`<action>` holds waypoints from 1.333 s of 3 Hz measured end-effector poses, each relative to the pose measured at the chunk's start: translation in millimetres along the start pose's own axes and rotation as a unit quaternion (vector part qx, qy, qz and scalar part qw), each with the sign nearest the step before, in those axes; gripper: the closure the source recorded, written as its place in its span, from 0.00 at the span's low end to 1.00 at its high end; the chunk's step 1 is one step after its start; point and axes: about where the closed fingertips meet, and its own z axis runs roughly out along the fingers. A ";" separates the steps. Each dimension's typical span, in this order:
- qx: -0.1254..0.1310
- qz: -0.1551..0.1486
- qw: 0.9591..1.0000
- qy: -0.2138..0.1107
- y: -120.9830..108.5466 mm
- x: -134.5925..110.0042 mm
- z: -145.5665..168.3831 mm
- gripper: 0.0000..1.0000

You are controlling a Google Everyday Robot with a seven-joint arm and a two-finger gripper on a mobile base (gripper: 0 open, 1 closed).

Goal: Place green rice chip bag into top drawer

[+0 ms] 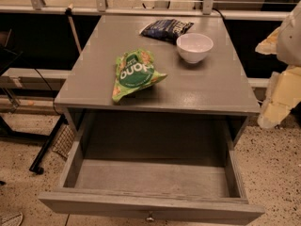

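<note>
Fingers (pixel 275 102) hang off the grey wooden table's (pixel 211 88) right edge; they are wide open. Crinkly green rice chip bag (pixel 135 74) near the front edge looks light, slippery, crushable: pinch a crimped end.

The crinkly green rice chip bag (pixel 135 74) lies flat, logo up, on the bench's (pixel 211 91) front-left part. The grey top drawer (pixel 141 207) stands pulled open under the bench. The gripper (pixel 276 107) hangs beside the bench's right edge.
</note>
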 end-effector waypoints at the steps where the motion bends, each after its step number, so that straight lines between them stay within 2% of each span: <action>1: 0.000 0.000 1.000 0.000 -0.1 -0.1 0.0 0.00; 2: 0.000 0.003 1.000 -0.016 -15.9 -21.3 8.7 0.00; 3: -0.013 0.032 0.999 -0.033 -44.9 -62.0 21.5 0.00; 4: -0.020 0.087 0.995 -0.050 -58.3 -87.3 25.1 0.00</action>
